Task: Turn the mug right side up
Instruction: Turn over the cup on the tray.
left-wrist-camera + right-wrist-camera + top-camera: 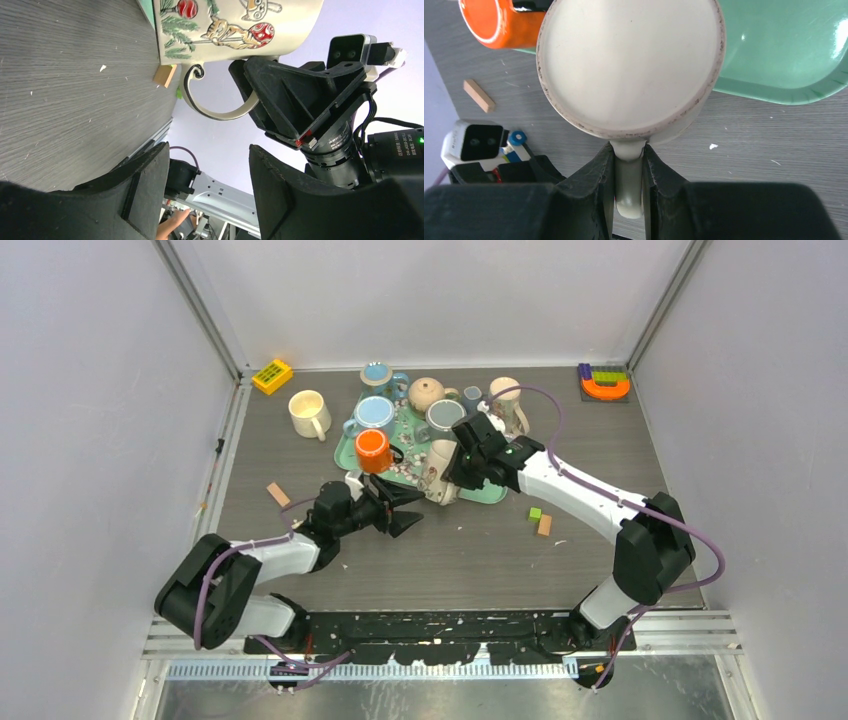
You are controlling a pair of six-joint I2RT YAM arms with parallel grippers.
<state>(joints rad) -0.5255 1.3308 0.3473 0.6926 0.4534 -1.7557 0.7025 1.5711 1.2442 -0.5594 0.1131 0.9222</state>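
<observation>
- Right gripper (629,159): jaws pinched tight on the handle (629,192) of the mug (629,65); hold firm while rolling.
- Left gripper (210,167): half open, empty, just beside the mug, 1 spare support.
- Mug is held tilted above the near edge of the tray (784,55); already lifted.

Top cam hangs high at the near edge, looking down over the whole table (450,550). Left wrist cam sits low by the tabletop, rolled sideways, tight on the mug (235,25). Right wrist cam looks straight down onto that same mug's base, super close.
</observation>
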